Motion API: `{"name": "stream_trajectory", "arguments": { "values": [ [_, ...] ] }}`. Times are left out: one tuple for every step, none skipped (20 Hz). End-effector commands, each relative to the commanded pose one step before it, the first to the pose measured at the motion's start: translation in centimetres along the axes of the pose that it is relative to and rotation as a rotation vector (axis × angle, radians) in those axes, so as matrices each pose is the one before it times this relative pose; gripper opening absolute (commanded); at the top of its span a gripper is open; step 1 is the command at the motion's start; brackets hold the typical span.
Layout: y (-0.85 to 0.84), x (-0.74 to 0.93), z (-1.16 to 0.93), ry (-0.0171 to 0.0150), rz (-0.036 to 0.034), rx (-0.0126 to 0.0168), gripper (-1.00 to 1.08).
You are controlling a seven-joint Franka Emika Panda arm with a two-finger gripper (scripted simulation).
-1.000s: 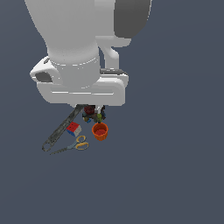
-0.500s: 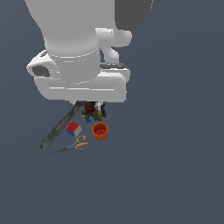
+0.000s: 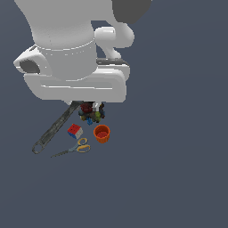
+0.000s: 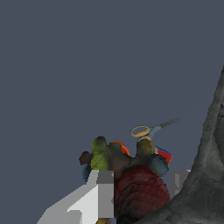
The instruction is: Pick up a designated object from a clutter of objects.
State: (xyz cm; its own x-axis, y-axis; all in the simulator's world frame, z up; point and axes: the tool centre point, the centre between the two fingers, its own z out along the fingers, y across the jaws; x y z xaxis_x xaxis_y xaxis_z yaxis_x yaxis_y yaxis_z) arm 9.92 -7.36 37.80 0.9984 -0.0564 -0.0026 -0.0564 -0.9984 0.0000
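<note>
The clutter lies under my arm in the exterior view: a dark multicoloured lump, a small blue piece, a red-white-blue cube, an orange cup, yellow-handled scissors and a long grey tool. My gripper is down around the lump, with one finger on each side of its dark red part. The wrist view also shows the scissors, a corner of the cube and the grey tool close in front. In the exterior view the fingers are mostly hidden by the hand.
The items rest on a flat dark grey floor. The grey tool runs close beside one finger. My white arm blocks the exterior view of everything behind the lump.
My arm has shifted a little toward the exterior view's left and its wrist has turned. The cube, cup and scissors stay where they were, but the long grey tool has shifted to the left too.
</note>
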Motion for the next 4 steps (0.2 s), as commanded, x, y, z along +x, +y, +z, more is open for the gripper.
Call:
{"name": "stream_trajectory", "arguments": {
  "values": [
    [0.134, 0.225, -0.429, 0.00187, -0.00022, -0.00008, -1.00],
    [0.020, 0.046, -0.052, 0.00000, 0.00000, 0.00000, -1.00],
    [0.004, 0.031, -0.020, 0.00000, 0.00000, 0.00000, -1.00],
    [-0.007, 0.014, 0.005, 0.00000, 0.00000, 0.00000, -1.00]
  ]
}}
